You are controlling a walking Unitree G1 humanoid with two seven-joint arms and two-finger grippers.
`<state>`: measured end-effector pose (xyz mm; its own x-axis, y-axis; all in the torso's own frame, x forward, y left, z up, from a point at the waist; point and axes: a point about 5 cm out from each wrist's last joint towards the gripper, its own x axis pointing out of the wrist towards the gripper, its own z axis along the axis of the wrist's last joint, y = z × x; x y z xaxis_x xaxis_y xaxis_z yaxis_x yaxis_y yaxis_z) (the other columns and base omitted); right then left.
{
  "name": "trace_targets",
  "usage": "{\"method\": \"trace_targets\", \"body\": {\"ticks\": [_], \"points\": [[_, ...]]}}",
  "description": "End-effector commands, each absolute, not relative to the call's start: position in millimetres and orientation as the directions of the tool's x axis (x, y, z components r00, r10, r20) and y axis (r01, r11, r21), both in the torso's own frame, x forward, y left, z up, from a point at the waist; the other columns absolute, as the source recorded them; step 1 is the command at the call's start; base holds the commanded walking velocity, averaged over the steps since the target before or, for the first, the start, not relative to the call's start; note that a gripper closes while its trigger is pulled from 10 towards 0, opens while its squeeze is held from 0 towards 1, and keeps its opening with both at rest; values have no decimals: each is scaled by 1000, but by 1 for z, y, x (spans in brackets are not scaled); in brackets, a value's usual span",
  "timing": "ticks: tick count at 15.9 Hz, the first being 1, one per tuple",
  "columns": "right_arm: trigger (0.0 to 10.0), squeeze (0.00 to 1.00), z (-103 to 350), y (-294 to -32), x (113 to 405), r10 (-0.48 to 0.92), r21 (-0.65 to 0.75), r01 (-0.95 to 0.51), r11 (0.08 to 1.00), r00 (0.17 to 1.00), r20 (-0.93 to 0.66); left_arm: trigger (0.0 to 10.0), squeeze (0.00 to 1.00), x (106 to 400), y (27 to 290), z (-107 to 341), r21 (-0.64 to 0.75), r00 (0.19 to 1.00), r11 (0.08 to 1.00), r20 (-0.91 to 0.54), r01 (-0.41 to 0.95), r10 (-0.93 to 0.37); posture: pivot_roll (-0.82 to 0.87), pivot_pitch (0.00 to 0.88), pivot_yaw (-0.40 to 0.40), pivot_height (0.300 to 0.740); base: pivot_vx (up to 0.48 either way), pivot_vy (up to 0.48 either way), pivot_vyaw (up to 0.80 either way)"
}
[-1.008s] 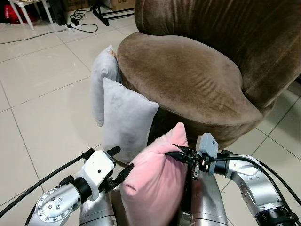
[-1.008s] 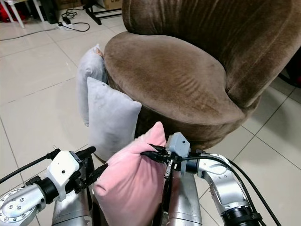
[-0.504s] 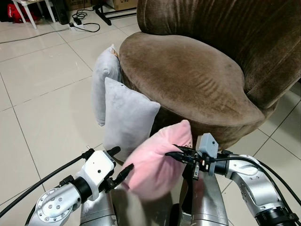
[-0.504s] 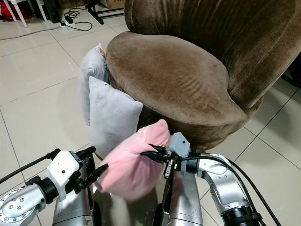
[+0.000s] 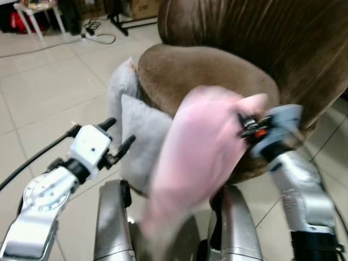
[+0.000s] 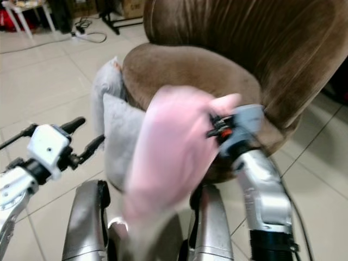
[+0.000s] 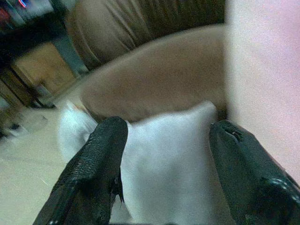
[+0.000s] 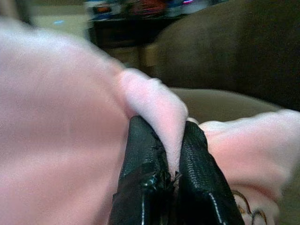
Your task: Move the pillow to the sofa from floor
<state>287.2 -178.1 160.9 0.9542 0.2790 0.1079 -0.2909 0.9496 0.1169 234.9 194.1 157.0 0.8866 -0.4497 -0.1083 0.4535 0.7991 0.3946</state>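
A pink pillow (image 5: 198, 152) hangs in the air, blurred, in front of the brown round sofa (image 5: 217, 70). My right gripper (image 8: 169, 154) is shut on a fold of the pillow's upper corner, level with the sofa seat's front edge. My left gripper (image 5: 117, 136) stands open to the left of the pillow, apart from it, with nothing between its fingers (image 7: 98, 159). The left wrist view looks past those fingers at a grey pillow (image 7: 173, 159) and the sofa seat (image 7: 159, 79).
Two grey pillows (image 5: 138, 136) lean against the sofa's left front side on the tiled floor (image 5: 43, 98). A power strip with cables (image 5: 95, 33) and white furniture legs (image 5: 32, 16) lie at the far left back.
My right gripper has swung the pink pillow up and to the right toward the sofa seat. The left gripper has risen and now stands clear of the pillow.
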Motion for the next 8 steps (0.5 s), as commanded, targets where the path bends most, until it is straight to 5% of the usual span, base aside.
{"method": "trace_targets", "body": {"ticks": [1, 8], "points": [[10000, 0, 152, -177, 286, 270, 137, -279, 951, 960, 77, 10000, 0, 234, 191, 150, 378, 883, 801, -130, 464, -451, 42, 0, -43, 461, 0, 0, 0], [10000, 0, 197, -185, 294, 70, 215, -105, 971, 983, 168, 10000, 0, 261, 189, 159, 401, 946, 866, -8, 299, -323, 16, 0, -27, 511, 0, 0, 0]]}}
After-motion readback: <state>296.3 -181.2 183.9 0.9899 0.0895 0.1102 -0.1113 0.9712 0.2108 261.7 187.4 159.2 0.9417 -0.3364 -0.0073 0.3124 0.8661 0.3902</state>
